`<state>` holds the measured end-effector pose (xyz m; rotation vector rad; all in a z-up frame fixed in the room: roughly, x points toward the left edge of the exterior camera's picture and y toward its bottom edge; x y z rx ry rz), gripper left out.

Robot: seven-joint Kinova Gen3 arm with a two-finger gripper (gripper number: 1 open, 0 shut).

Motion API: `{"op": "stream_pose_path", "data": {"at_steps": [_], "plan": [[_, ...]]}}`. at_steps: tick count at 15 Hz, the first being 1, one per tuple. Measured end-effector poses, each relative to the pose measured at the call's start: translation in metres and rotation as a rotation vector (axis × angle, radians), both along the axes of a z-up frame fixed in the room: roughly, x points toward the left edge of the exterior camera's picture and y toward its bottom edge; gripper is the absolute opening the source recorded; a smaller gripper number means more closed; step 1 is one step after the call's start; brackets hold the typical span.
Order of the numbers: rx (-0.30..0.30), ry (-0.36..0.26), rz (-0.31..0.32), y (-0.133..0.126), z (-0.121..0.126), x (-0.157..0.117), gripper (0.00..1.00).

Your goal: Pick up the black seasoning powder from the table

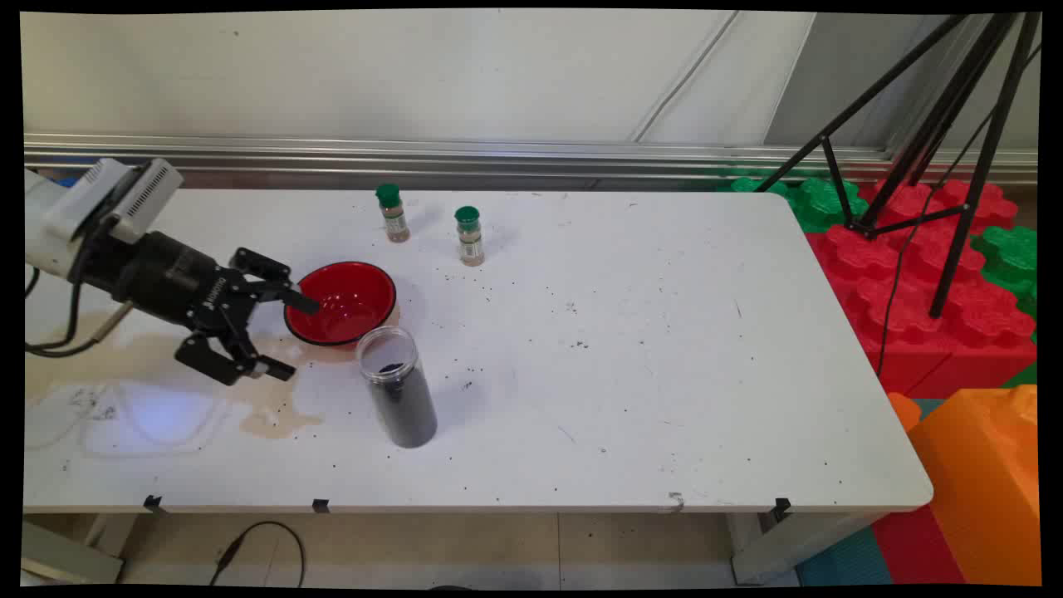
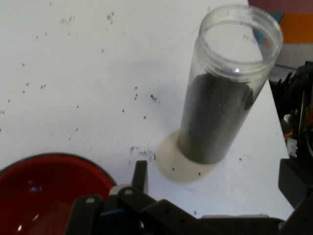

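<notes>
Nearest the camera stands the tall clear plastic jar [image 1: 398,387], lidless, mostly full of dark grains: probably top-heavy, smooth-walled and slippery, best gripped around its middle. Behind it sits the glossy red bowl [image 1: 342,302], stiff and light-looking. Just left, the black two-finger gripper [image 1: 281,338] hangs spread wide, empty. Its fingertips show at the bottom of the hand view.

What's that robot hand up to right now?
Gripper open, raised beside red bowl. Clear jar of dark grains upright, lidless, just ahead. Nothing held.
</notes>
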<state>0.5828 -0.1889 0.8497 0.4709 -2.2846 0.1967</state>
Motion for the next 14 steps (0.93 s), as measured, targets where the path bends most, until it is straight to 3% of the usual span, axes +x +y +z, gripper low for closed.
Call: {"op": "stream_pose_path", "data": {"at_steps": [14], "plan": [[-0.039,0.139,-0.036,-0.009,-0.048,-0.030,1.00]]}}
